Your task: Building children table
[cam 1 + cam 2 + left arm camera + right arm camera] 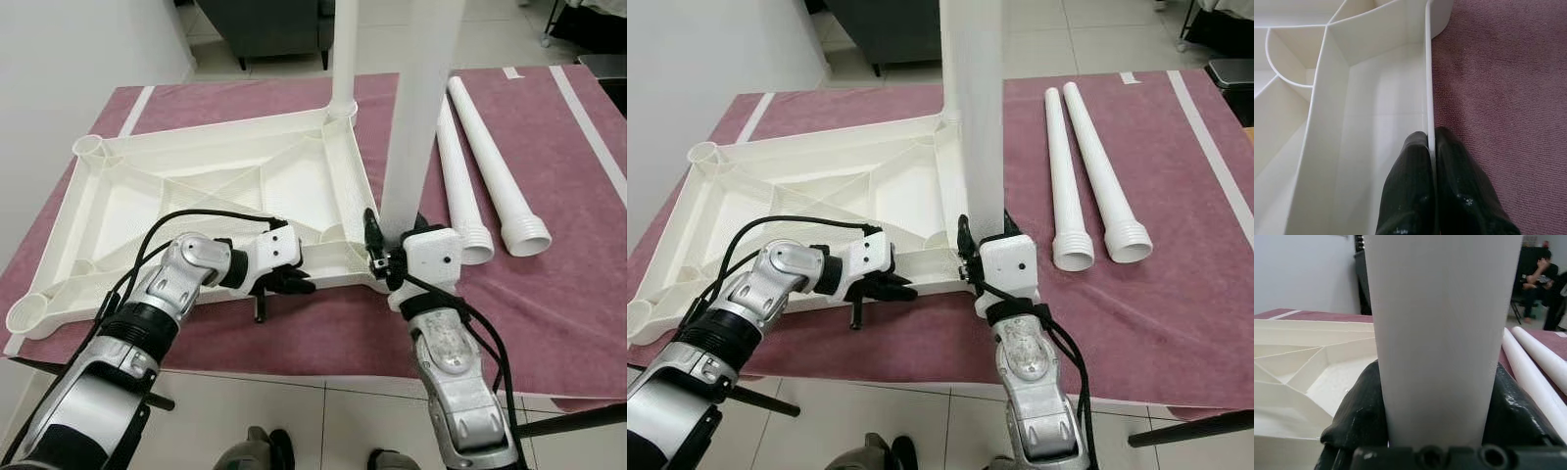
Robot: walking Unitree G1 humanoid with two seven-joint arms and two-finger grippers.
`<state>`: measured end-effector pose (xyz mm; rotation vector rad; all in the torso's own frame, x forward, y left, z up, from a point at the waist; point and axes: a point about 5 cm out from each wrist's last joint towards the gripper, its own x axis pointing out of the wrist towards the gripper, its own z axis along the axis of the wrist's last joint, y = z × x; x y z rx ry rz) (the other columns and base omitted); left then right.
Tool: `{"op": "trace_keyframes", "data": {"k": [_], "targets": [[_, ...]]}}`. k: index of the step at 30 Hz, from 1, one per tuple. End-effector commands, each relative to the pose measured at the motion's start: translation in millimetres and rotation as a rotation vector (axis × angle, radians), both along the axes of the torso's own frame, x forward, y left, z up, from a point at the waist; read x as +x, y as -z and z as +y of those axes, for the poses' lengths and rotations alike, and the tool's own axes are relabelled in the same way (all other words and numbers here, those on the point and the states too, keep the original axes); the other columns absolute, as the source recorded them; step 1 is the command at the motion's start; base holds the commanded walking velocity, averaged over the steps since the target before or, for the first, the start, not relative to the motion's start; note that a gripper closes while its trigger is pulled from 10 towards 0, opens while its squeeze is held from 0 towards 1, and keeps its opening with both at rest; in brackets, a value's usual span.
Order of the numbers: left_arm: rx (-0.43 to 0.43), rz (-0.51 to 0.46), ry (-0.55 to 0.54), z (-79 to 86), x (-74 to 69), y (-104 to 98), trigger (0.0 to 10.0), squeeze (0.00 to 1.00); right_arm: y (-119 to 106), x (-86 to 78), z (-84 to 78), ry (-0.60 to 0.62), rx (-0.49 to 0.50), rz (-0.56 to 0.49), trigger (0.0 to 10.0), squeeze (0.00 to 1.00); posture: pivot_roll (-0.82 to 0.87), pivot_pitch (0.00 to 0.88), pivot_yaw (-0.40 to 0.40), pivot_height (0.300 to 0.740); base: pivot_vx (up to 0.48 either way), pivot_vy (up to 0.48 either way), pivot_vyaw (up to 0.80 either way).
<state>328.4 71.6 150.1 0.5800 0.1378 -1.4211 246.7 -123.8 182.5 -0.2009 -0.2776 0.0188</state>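
tabletop [206,186], white and ribbed, lies upside down on the maroon cloth [549,294], with one leg [344,59] already upright in its far corner. left gripper [1431,147] is pinched shut on the near rim, one finger each side of the thin wall. further right, the right gripper [392,245] clasps a second leg [416,108] upright at the near corner socket. two more legs [490,166] lie side by side on the cloth, well right.
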Motion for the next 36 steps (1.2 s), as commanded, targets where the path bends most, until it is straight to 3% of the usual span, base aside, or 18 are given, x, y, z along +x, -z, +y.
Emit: {"op": "trace_keyframes", "data": {"k": [1, 7, 25, 28, 36], "targets": [[-0.150, -0.090, -0.119, -5.2, 11.1, -21, 10.0, 0.00, 62, -5.5, -21.2, 0.161, 0.006, 0.362, 10.0, 0.00, -0.13, 0.155, 0.143, 0.740, 0.000, 0.000, 0.00], [-0.149, -0.093, -0.129, -4.4, 11.7, -21, 10.0, 0.00, 67, -6.0, -26.1, 0.248, 0.121, 0.434, 10.0, 0.00, -0.13, 0.157, 0.143, 0.740, 0.000, 0.000, 0.00], [-0.152, -0.092, -0.136, -4.4, 12.1, -21, 10.0, 0.00, 68, -10.2, -21.1, 0.294, -0.012, 0.445, 10.0, 0.00, -0.13, 0.164, 0.140, 0.740, 0.000, 0.000, 0.00], [-0.154, -0.091, -0.136, -5.2, 12.5, -21, 10.0, 0.00, 65, -10.7, -17.3, 0.240, -0.028, 0.373, 10.0, 0.00, -0.13, 0.165, 0.142, 0.740, 0.000, 0.000, 0.00], [-0.154, -0.091, -0.137, -4.8, 13.2, -21, 10.0, 0.00, 67, -14.7, -13.3, 0.156, 0.000, 0.339, 10.0, 0.00, -0.14, 0.167, 0.145, 0.740, 0.000, 0.000, 0.00]]}}
